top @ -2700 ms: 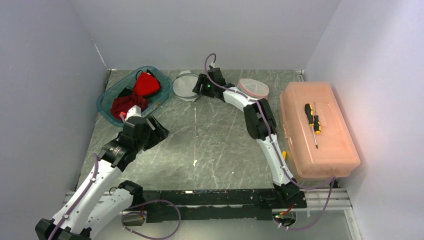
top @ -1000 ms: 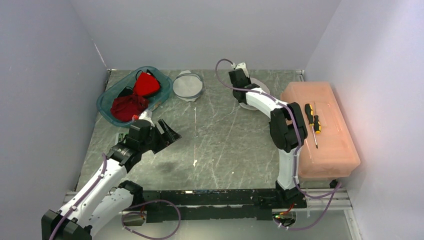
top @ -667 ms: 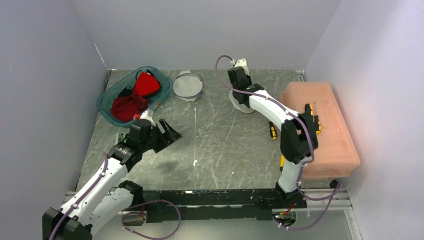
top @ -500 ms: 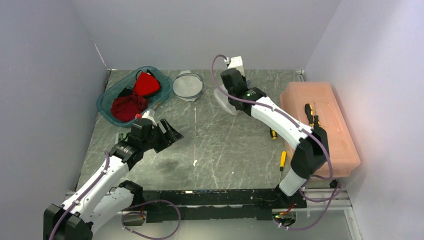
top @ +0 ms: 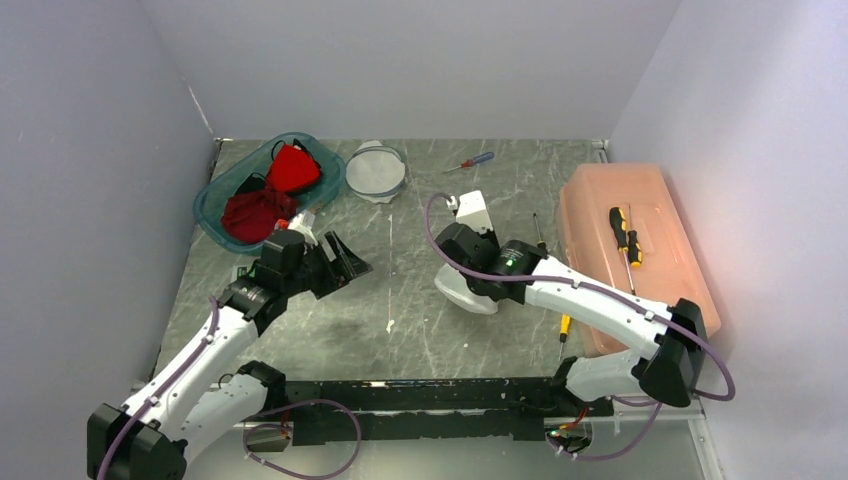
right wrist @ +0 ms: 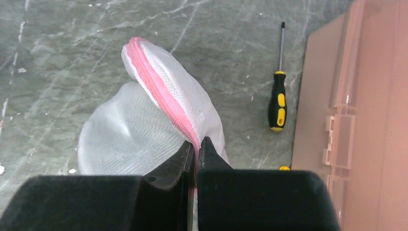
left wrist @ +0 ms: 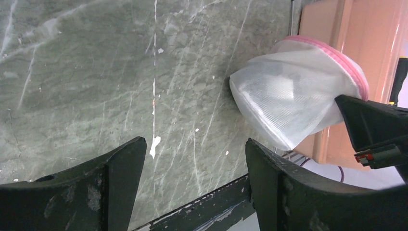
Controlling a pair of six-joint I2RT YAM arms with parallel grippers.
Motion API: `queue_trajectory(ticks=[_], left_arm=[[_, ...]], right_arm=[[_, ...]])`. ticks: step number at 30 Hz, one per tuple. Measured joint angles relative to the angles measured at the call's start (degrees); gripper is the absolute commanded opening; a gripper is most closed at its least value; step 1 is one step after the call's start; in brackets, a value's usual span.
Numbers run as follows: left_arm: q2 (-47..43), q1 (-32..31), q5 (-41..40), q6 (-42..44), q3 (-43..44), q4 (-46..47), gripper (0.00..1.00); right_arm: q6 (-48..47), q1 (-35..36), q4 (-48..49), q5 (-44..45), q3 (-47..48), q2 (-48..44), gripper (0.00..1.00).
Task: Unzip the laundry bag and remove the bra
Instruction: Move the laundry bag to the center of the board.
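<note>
**Laundry bag gripped at the zip: bring in the second hand**

We have the white mesh bag low over the table, near its front middle. Our right hand is clamped on the pink zipper edge. Our left hand hovers just to the left, fingers apart and empty. We judge the right should hold the seam taut while the left finds the slider, which we cannot see.

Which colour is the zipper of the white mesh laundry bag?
The zipper is pink, clearest in the right wrist view.
</note>
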Motion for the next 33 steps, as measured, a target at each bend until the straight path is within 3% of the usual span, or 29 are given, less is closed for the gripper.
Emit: queue_trajectory(ticks=[4,5,10,12,15,21,25,29,33], left_arm=[[0.17,0.00,-0.04,0.00,0.39,0.15,0.80],[0.35,0.00,-0.07,-0.02,0.39,0.26,0.80],[1.81,0.00,-0.57,-0.04,0.39,0.42,0.80],[2.21,0.00,-0.92,-0.04,0.39,0.35,0.80],[2.29,0.00,-1.60,-0.04,0.39,0.13,0.80],[0.90,0.00,-3.48,-0.02,0.39,-2.45,0.82],[-0.79,0.00,-3.39,-0.61,0.39,-3.78,0.84],[-1.11,-1.73,-2.71,-4.31,0.37,-2.99,0.93],[0.00,-11.74,-6.01,-9.70,0.46,-0.11,0.92]], right_arm=[[4.90,1.44,-5.03,2.05,-0.02,0.52,0.00],[5.68,2.05,-5.70,2.14,0.11,1.01,0.04],[8.22,6.19,-5.95,-0.96,2.32,6.16,0.55],[8.20,7.39,-4.70,-3.56,3.58,8.85,0.67],[7.56,8.24,-2.29,-8.22,5.40,11.91,0.77],[5.68,8.20,2.12,-16.46,9.25,11.76,0.83],[4.83,6.10,5.66,-21.44,8.17,4.61,0.84],[5.99,-3.76,13.57,-27.32,-3.52,-11.04,0.83],[9.14,-17.94,20.85,-31.95,-16.33,-19.61,0.81]])
